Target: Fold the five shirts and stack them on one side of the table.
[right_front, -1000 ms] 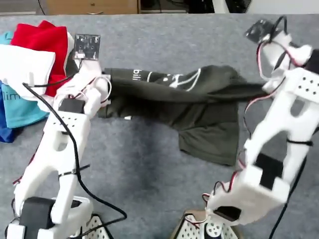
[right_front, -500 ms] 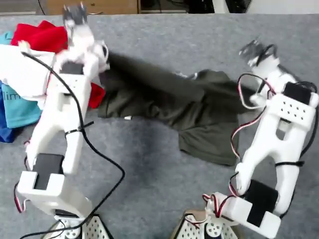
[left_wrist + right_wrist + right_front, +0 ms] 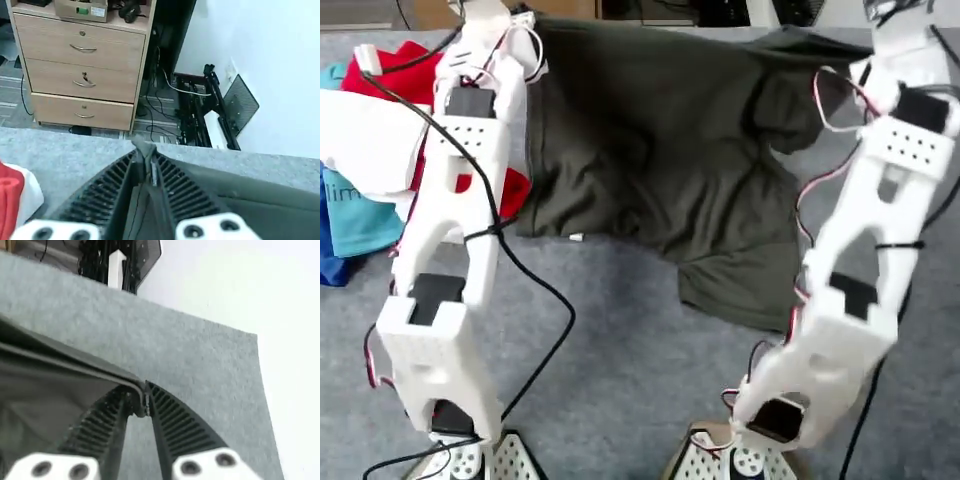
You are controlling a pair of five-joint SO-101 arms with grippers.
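Shirt (image 3: 660, 170) crosswise between left pincer (image 3: 145, 148), right pincer (image 3: 142, 391)

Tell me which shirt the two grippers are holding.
The dark green shirt: left gripper and right gripper each pinch its edge, spreading it between them. The red shirt, white shirt, teal shirt and blue shirt lie heaped aside, ungripped.

The dark shirt (image 3: 660, 150) across the upper middle of the high view is soft, matt cloth, limp and creased. At the upper left, the red shirt (image 3: 405, 70), white shirt (image 3: 365, 140) and teal shirt (image 3: 360, 215) are dull cloth too. The table (image 3: 620, 350) has a grey, fuzzy, felt-like cover. The left arm (image 3: 460, 170) and right arm (image 3: 880, 220) are smooth white plastic with a faint sheen. The left gripper (image 3: 145, 152) and right gripper (image 3: 145, 397) have ribbed, matt black plastic fingers (image 3: 112, 182). The drawer unit (image 3: 75, 75) looks like pale wood, with shiny metal handles (image 3: 83, 48).
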